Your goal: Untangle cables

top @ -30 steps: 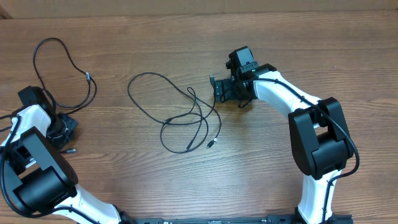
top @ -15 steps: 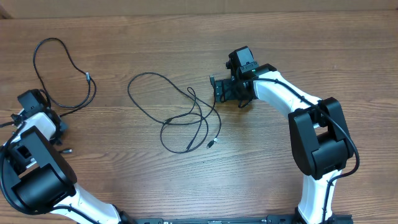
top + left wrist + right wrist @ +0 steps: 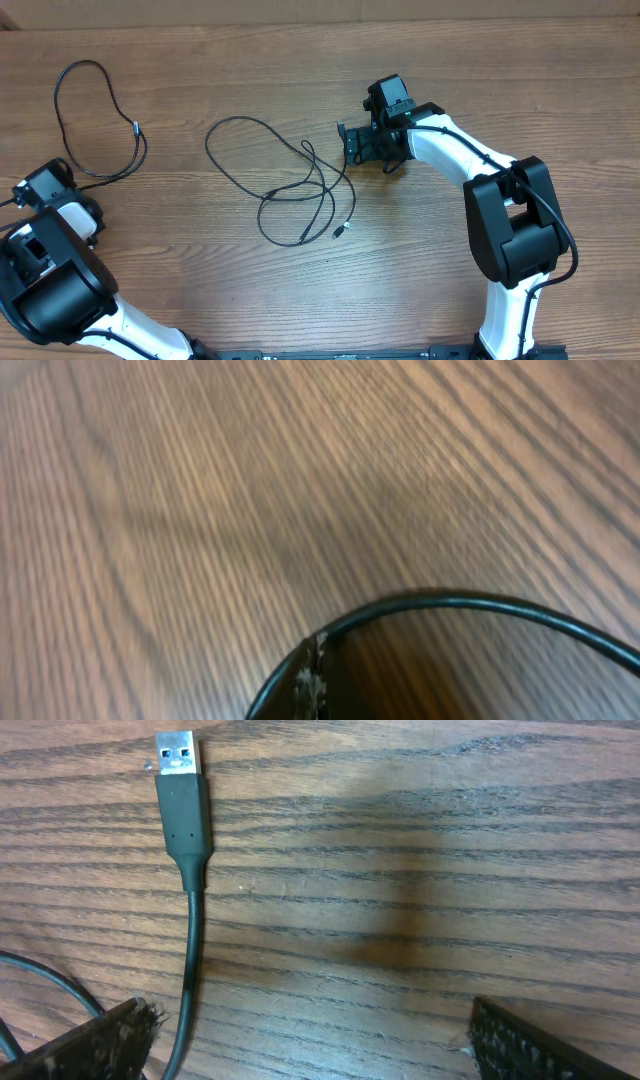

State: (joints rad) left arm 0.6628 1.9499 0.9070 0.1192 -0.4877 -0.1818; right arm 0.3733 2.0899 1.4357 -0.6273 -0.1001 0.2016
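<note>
One thin black cable (image 3: 80,63) lies in a loop at the far left; its lower end runs to my left gripper (image 3: 58,184). In the left wrist view this cable (image 3: 450,600) arcs over the fingertips (image 3: 318,675), which look closed on it. A second black cable (image 3: 210,145) lies tangled in loops at the centre, with a small plug end (image 3: 340,231) at the front. My right gripper (image 3: 352,146) is open at the tangle's right end. In the right wrist view a silver-tipped USB plug (image 3: 180,780) lies ahead of the open fingers (image 3: 310,1030), its cord passing just inside the left finger.
The wooden table (image 3: 500,60) fills the view. My right arm (image 3: 470,160) reaches in from the front right, and my left arm (image 3: 50,270) sits at the front left edge.
My left gripper has moved left toward the table edge, pulling the lower end of the left cable with it. The right arm and the centre tangle have not moved.
</note>
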